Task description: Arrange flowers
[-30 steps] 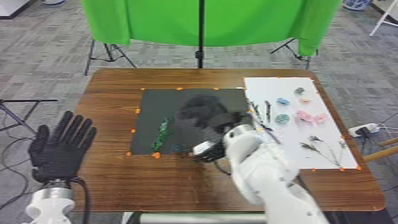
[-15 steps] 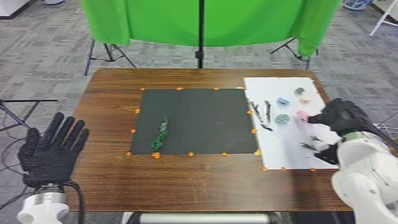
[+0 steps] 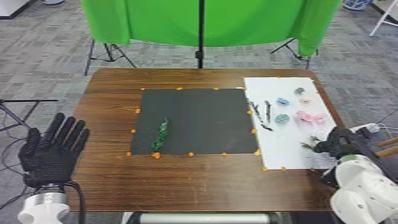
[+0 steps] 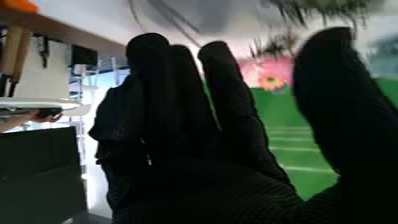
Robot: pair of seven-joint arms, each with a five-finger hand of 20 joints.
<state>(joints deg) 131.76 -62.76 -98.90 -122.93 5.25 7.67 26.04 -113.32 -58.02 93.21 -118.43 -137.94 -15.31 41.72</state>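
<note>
Right hand point(image 3: 345, 142) shifted to the right, fingers straight, thumb apart, perhaps touching dark sprigs point(image 3: 308, 146).

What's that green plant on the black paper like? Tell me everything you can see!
The green sprig is long and skinny, with lots of little leafy bits crowded along it. It is dark green, and whether it is real or plastic, I can't tell. It lies on the black sheet, in the left part, closer to the robot's side. It slants a little, with its far end leaning slightly to the right. Only the sheet seems to touch it.
</note>
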